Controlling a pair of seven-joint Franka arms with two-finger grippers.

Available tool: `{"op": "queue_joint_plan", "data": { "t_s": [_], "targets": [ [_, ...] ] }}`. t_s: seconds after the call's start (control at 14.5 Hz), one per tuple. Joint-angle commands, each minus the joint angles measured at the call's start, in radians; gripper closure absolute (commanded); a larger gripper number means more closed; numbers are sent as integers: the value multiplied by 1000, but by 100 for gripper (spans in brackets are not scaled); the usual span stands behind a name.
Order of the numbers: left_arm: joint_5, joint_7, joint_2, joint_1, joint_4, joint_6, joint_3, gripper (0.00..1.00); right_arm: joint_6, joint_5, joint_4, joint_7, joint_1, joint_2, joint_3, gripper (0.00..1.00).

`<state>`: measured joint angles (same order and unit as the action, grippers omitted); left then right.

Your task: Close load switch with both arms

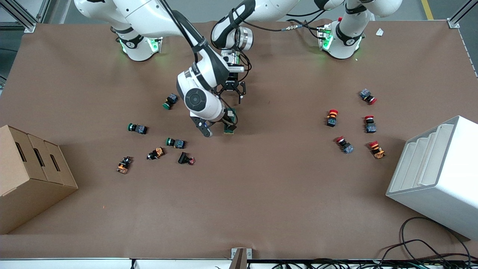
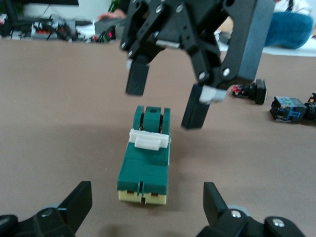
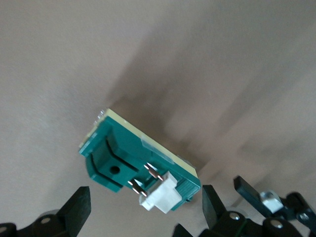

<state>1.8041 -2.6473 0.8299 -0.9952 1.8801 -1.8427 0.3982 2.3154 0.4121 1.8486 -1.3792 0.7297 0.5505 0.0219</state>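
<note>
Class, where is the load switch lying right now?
The load switch lies on the table's middle, between the open right gripper and open left gripper.

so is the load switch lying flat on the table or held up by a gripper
Lying flat. The load switch rests on the table, with the left gripper and right gripper open around it, neither touching.

Brown table (image 1: 239, 209), aluminium frame (image 1: 22, 15)

I had both white arms reaching to mid-table, the left gripper low with fingers (image 2: 137, 79) spread apart, the right gripper just beside it, also spread wide.
</note>
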Motion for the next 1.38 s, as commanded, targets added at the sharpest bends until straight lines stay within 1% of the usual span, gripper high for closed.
{"op": "queue_joint_plan", "data": {
  "t_s": [0.0, 0.34, 0.62, 0.89, 1.03, 1.31],
  "targets": [
    [46, -7, 31, -11, -16, 39, -5, 1, 73, 19, 66, -30, 39, -23, -11, 0],
    [55, -2, 58, -26, -25, 46, -9, 1, 180, 20, 70, -57, 77, 2, -11, 0],
    [57, 0, 71, -34, -26, 49, -13, 1, 219, 21, 69, -57, 96, 31, -11, 0],
    [58, 4, 71, -43, -24, 51, -15, 1, 210, 21, 46, -49, 82, 29, -13, 0],
    [58, 4, 72, -43, -24, 51, -15, 1, 202, 19, 3, -38, 54, 29, -16, 0],
    [58, 6, 71, -42, -26, 51, -16, 0, 130, 13, -66, -8, 11, 31, -17, 0]
  ]
}}
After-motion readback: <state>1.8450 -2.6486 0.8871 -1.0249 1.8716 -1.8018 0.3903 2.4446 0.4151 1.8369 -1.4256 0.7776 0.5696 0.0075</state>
